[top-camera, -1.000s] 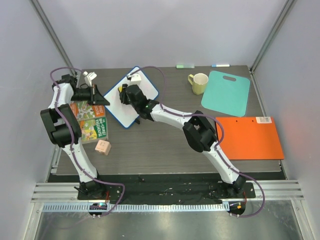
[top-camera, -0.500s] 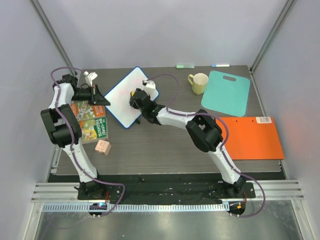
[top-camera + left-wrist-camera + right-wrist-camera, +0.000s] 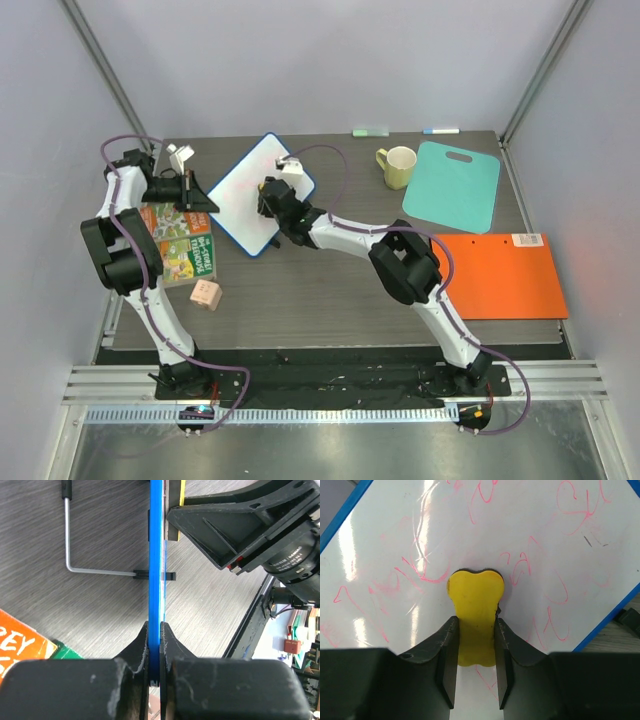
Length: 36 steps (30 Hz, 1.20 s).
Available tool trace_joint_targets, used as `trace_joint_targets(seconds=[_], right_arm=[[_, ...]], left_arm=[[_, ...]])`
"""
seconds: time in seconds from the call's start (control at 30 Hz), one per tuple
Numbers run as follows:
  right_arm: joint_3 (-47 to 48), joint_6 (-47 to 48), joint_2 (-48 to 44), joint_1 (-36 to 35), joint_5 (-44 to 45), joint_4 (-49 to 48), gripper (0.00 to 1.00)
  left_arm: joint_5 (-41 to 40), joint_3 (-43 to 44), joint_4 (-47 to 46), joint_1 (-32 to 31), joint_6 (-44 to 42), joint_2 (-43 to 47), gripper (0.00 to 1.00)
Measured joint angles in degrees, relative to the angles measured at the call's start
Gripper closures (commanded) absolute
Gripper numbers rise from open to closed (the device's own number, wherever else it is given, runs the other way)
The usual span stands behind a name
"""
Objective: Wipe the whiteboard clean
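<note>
The dark wood-grain worktop sits inside a pale-walled cell, and the whiteboard point(image 3: 240, 195) lies toward its far left, turned at an angle, with picture books point(image 3: 185, 245) just to its left.

The left gripper point(image 3: 154, 630) has its fingers pressed tight on the board's thin blue rim at the left edge. The right gripper point(image 3: 475, 630) pinches a yellow eraser point(image 3: 475, 600) between its fingers, with the eraser's head flat on the white face near the middle.

Pink scribbles point(image 3: 420, 570) cover most of the face on all sides of the eraser, so I judge the wiping is far from done. To do it well, the right arm should press evenly and sweep in long overlapping passes out to each blue edge, not forgetting the corners. The left fingers must brace the rim so the board cannot slide or swing. Pressing too hard near the free far edge could twist the board out of that pinch.

As for writing, the scribbles are loops and form no word. The book by the left fingers shows white letters "REY" point(image 3: 20, 645) on orange. The orange folder point(image 3: 495, 275) at the right carries a white label too small to read.
</note>
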<state>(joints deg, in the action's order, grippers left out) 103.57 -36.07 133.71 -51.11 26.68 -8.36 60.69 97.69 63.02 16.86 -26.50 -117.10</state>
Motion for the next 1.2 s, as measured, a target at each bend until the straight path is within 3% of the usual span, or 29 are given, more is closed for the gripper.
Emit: trace_joint_targets(seconds=[0.4,0.63,0.93,1.2], right_arm=[[17.0,3.02,6.88,-1.81,-8.76,2.49,0.99],[15.76,2.69,6.88,-2.34,-7.87,0.46,0.99],[16.17,-3.45,6.64,-5.25,5.42,3.78,0.99],[16.52,-9.88,6.1,-1.62,-2.73,7.67,0.99]], left_arm=[[-1.6,-0.11,1.44,0.09,0.24,0.2,1.0],[-2.03,-0.11,2.05,0.13,0.66,0.22,1.0],[-2.38,-0.57,2.14,-0.13,0.55,1.07,1.0],[-3.23,-1.2,0.83,-0.46,0.66,1.79,1.0]])
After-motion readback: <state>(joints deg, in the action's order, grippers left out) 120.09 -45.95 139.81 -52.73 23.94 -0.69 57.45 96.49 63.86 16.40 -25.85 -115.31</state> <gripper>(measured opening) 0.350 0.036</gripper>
